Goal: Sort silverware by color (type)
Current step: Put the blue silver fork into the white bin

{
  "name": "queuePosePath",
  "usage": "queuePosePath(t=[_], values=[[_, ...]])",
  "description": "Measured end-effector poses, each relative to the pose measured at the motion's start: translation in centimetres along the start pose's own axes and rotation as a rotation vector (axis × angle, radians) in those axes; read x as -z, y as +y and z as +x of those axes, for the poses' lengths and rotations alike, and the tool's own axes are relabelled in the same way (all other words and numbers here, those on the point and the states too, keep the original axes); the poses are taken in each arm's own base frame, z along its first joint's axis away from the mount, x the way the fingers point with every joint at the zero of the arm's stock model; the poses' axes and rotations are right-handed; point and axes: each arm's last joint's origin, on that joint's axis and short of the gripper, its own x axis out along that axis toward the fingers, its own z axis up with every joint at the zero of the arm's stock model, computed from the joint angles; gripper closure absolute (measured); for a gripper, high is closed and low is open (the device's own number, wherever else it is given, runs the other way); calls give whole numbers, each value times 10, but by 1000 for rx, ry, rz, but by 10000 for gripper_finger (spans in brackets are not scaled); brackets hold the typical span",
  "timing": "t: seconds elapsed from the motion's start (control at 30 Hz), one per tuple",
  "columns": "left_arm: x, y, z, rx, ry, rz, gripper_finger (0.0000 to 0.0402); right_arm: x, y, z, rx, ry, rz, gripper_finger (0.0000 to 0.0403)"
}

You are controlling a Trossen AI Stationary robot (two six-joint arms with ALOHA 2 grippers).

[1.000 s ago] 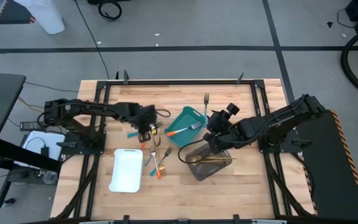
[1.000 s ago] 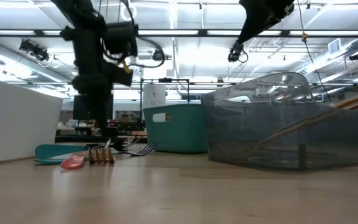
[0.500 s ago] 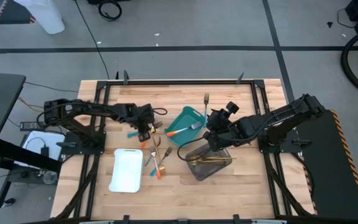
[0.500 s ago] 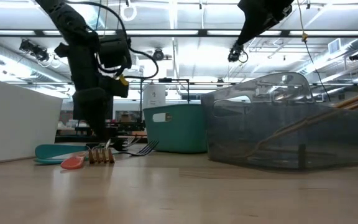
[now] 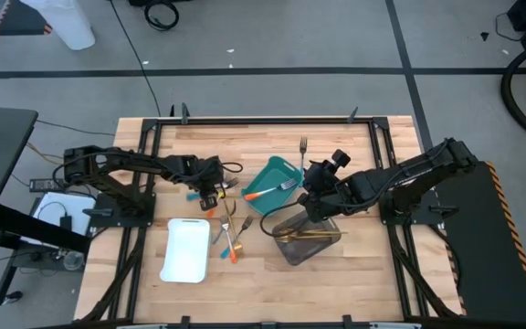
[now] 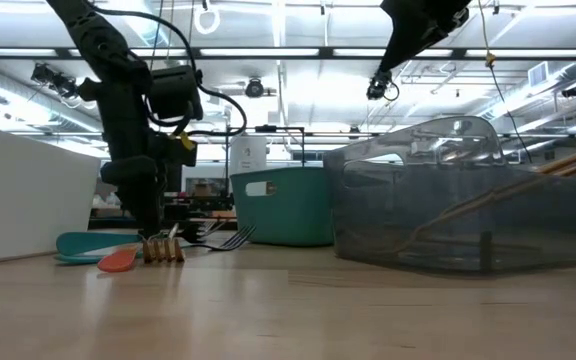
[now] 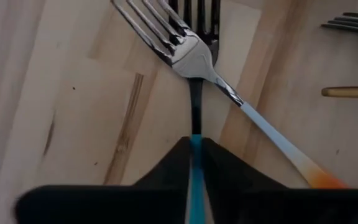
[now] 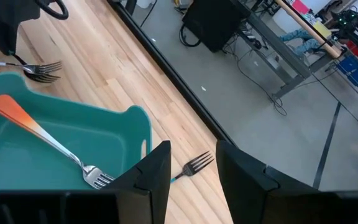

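Left claw (image 7: pixel 195 163) pinched tight on blue-handled fork (image 7: pixel 194 106), could easily drag the orange-tipped fork (image 7: pixel 229 93) lying across it.

Wooden plank table (image 5: pixel 263 274) with black frame rails; grey concrete floor (image 5: pixel 263 37) crossed by dark tape lines; black cables (image 5: pixel 161 13) on the floor; ceiling strip lights (image 6: pixel 288 52) and overhead pipework; black desk (image 8: pixel 219 22) beyond the table edge.
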Motion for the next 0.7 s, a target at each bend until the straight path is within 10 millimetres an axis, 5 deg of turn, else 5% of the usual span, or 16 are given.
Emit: queuePosePath(t=[0.1,0.7], values=[[0,0,0,-3,3,0,386,0,0,0,0,-1,0,265],[-13,16,-43,25,325,-26,386,-9,6,0,-46,-51,-41,265]])
